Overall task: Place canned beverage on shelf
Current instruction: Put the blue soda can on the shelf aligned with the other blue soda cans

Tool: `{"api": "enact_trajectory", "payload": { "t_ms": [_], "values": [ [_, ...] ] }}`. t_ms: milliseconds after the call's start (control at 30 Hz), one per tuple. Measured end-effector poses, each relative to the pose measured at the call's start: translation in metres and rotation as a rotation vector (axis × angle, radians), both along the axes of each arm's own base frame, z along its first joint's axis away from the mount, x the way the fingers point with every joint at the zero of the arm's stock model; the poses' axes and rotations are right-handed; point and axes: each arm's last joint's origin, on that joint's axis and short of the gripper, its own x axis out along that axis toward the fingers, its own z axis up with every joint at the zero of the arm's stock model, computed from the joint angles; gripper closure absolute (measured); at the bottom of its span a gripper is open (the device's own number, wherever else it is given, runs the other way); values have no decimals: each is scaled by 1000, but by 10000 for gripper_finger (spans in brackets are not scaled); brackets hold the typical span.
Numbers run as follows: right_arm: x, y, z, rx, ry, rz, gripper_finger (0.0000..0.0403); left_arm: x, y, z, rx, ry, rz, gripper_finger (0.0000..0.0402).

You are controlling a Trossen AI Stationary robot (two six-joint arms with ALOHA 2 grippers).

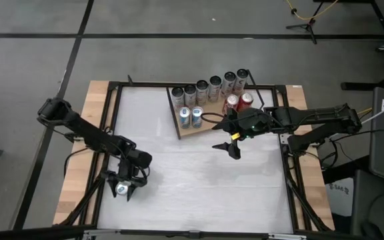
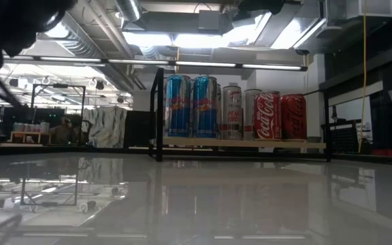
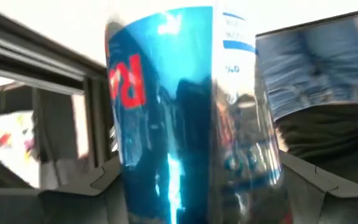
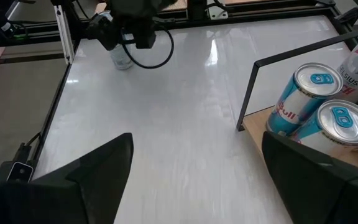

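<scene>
High view lays out the whole white table (image 1: 199, 187): the shelf (image 1: 205, 123), a light-brown board in a thin black wire frame, sits at the far middle with a row of silver cans (image 1: 209, 89) along its back edge, two blue cans (image 1: 191, 117) nearer the front and two red cans (image 1: 239, 102) to their right; low view alone shows those cans side-on, upright on the board with blue at the left and red at the right; left wrist view shows what the left gripper (image 1: 123, 189) has, a blue and silver can (image 3: 185, 112) filling the frame between its dark fingers (image 3: 73, 199), so it is clamped on the can at the near left of the table, well apart from the shelf; right wrist view shows the right gripper (image 1: 234, 149) with its fingers (image 4: 98, 168) spread wide and nothing between them, hanging over bare table just beside the shelf's front corner.
</scene>
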Motion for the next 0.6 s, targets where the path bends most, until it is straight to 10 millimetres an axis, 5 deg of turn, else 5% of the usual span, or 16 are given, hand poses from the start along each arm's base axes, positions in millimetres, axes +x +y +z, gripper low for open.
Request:
{"api": "enact_trajectory", "payload": {
  "t_ms": [600],
  "values": [
    [0,0,0,0,0,0,56,-5,8,25,194,-185,236,127]
  ]
}}
